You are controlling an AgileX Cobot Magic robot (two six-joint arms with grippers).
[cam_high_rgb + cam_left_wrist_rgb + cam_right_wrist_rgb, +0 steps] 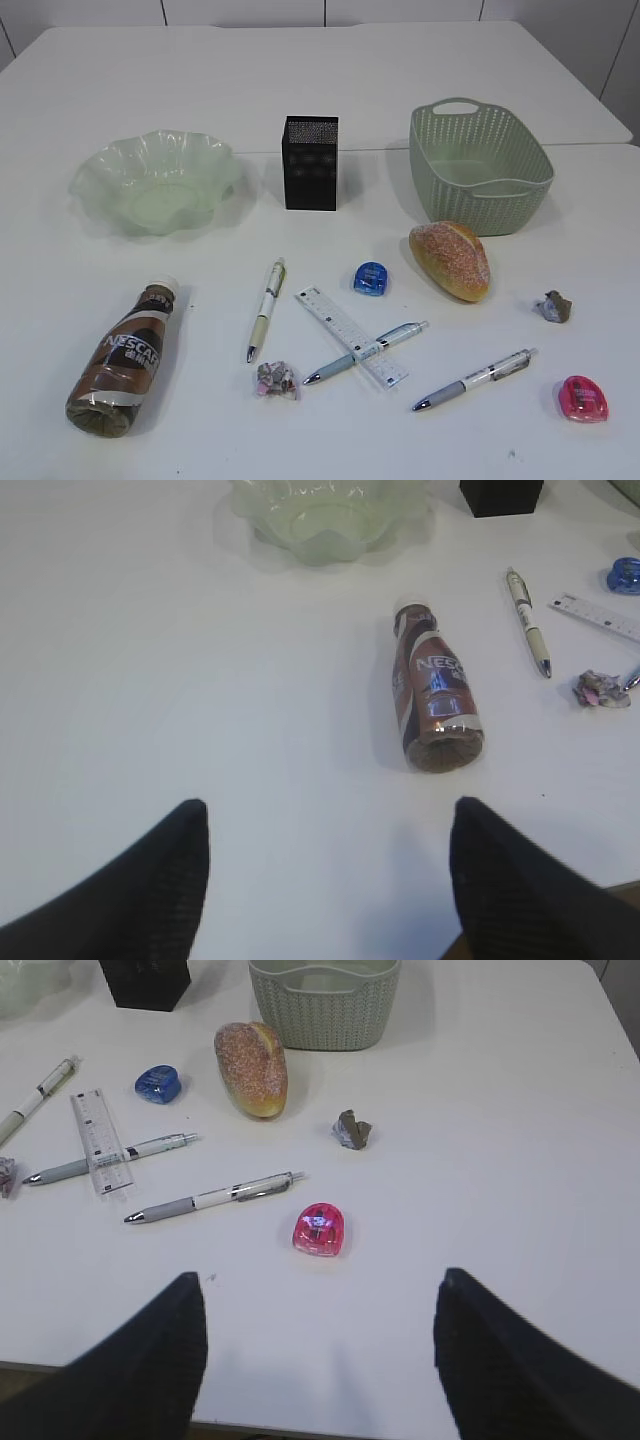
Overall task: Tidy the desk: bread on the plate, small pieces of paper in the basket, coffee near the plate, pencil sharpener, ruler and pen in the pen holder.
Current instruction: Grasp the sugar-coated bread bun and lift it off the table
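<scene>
Lying on its side at the near left of the desk (330, 80), the coffee (122, 358) is seen with its white cap turned toward the plate (155, 182), which stands well apart behind it and holds nothing. The pen holder (310, 162) is set upright between the plate and the basket (477, 165). The bread (450, 260) is found on the tabletop just in front of the basket, close to its front wall. Three pens are spread across the near half: a white pen (266, 308) beside the coffee, a middle pen (365, 352) over which the ruler (350, 336) is laid crosswise, and a grey-gripped pen (475, 379) further right. A blue pencil sharpener (371, 278) is placed between the white pen and the bread, and a pink pencil sharpener (584, 398) sits at the near right. One crumpled paper piece (277, 380) is seen just beside the middle pen's tip, another paper scrap (554, 306) to the right of the bread. The left gripper (325, 875) is held spread above bare table with the coffee beyond it, nothing being grasped; the right gripper (320, 1350) is likewise spread and unloaded, with the pink pencil sharpener just ahead of its fingers.
</scene>
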